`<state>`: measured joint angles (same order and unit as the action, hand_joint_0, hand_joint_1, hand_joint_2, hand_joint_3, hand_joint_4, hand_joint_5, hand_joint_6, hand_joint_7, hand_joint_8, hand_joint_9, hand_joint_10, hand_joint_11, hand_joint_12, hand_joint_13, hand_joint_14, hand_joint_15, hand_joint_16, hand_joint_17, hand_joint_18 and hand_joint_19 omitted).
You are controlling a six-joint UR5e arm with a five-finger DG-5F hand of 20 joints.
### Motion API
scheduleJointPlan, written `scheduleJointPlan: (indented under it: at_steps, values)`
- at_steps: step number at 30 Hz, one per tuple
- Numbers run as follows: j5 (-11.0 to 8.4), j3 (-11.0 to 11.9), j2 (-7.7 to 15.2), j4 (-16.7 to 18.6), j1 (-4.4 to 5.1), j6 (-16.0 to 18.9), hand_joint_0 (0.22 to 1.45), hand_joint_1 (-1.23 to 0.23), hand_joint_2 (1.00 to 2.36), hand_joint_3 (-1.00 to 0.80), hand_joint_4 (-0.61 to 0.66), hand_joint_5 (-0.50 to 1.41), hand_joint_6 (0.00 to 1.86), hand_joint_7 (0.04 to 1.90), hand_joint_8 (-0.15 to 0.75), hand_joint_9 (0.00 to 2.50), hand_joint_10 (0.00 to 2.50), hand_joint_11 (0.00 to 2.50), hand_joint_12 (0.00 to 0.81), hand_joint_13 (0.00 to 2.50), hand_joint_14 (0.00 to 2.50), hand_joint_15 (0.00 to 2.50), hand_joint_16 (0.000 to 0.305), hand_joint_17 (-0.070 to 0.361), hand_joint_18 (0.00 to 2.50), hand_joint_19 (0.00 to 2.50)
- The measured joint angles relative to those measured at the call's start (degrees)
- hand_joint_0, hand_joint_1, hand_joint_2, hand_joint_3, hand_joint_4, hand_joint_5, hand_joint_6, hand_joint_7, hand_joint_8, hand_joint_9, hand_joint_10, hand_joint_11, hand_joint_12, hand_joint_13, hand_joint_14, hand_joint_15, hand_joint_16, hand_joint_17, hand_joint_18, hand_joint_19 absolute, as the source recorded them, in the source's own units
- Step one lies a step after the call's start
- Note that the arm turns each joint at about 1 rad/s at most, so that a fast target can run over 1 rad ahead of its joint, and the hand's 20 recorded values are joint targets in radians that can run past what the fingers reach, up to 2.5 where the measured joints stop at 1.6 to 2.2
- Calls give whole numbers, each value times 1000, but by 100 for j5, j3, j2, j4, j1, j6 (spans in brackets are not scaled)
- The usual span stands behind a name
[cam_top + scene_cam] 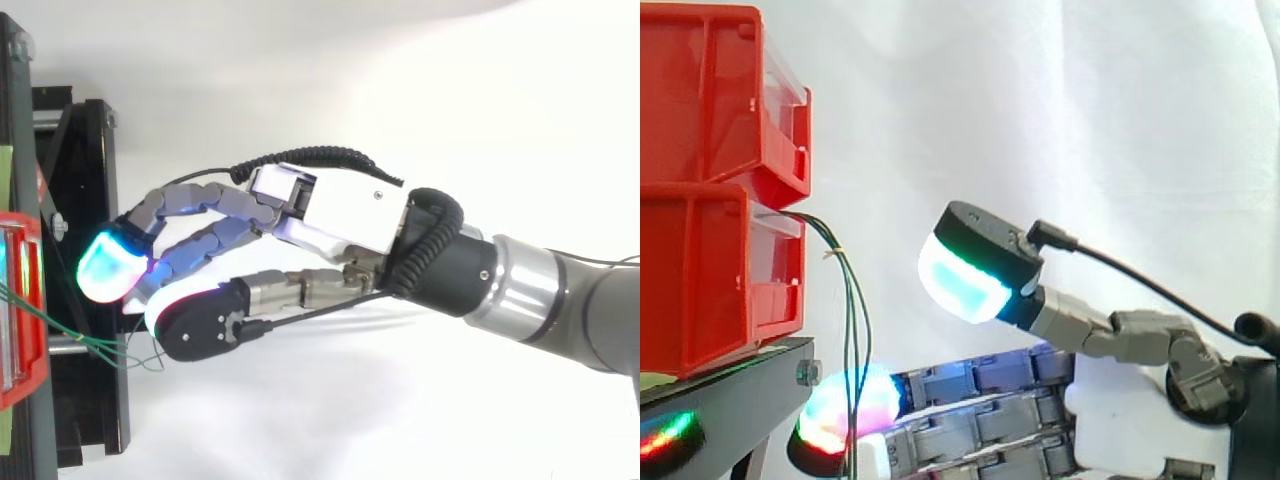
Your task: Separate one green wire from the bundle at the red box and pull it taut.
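From the side, thin green wires [848, 300] are drooping in a loose bundle from the front of the lower red bin [700, 280], a glossy plastic box resting on a black stand [740, 375]. The hand [1110, 415] is reaching in open, its ribbed grey fingers gently curved and its thumb raised well above them. One rounded, glowing fingertip [835, 415] is lying just beside the wires.

From above, the wires are trailing off the bin across the stand towards the thumb, and nothing is pinching them.

A brightly lit white curtain [1090, 100] hangs in soft folds behind a black stand [100, 400].
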<state>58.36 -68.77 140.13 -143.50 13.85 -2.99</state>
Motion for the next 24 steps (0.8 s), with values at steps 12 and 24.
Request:
scheduleJointPlan:
  at_steps: [12, 24]
  values:
    - [-125, 71, 90, 146, 32, -187, 474, -489, 1000, -500, 217, -176, 503, 820, 315, 1024, 12, 360, 408, 754, 10, 270, 59, 132, 574, 322]
    - [-168, 513, 481, 188, 109, -123, 479, -486, 1000, -500, 217, -176, 503, 824, 318, 1060, 12, 380, 406, 856, 11, 298, 57, 129, 646, 337]
